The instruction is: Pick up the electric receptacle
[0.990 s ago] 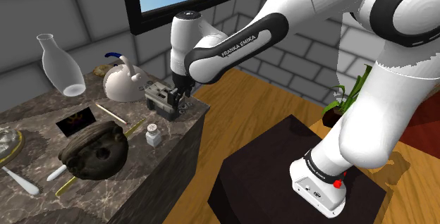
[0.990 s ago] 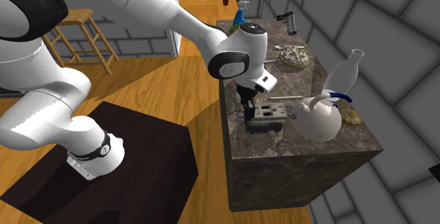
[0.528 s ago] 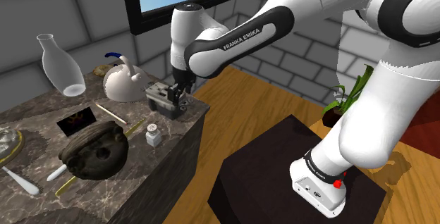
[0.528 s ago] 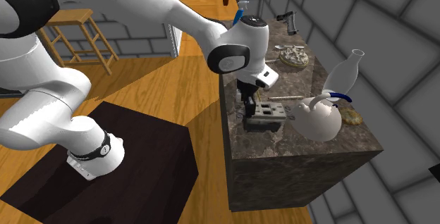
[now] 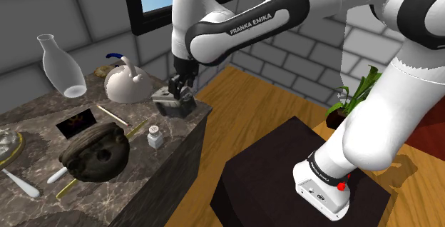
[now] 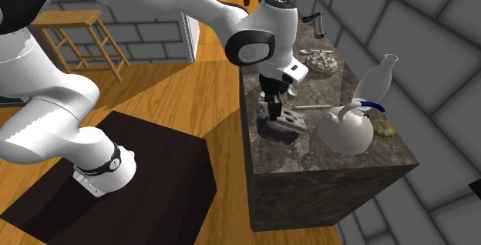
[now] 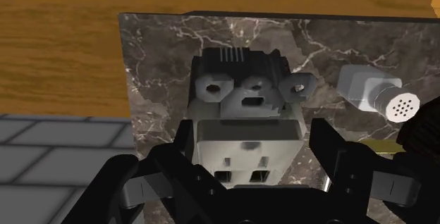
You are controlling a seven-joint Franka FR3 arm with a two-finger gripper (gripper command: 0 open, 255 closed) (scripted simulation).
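Gripper (image 7: 250, 145) was clamped on the grey electric receptacle (image 7: 248, 117), fingers (image 7: 324, 145) gripping both sides, at the marble counter (image 7: 159, 60) corner.

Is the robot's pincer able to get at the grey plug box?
Yes, it seems so: the pincer already clasps the grey receptacle on both sides, and nothing stands between them.
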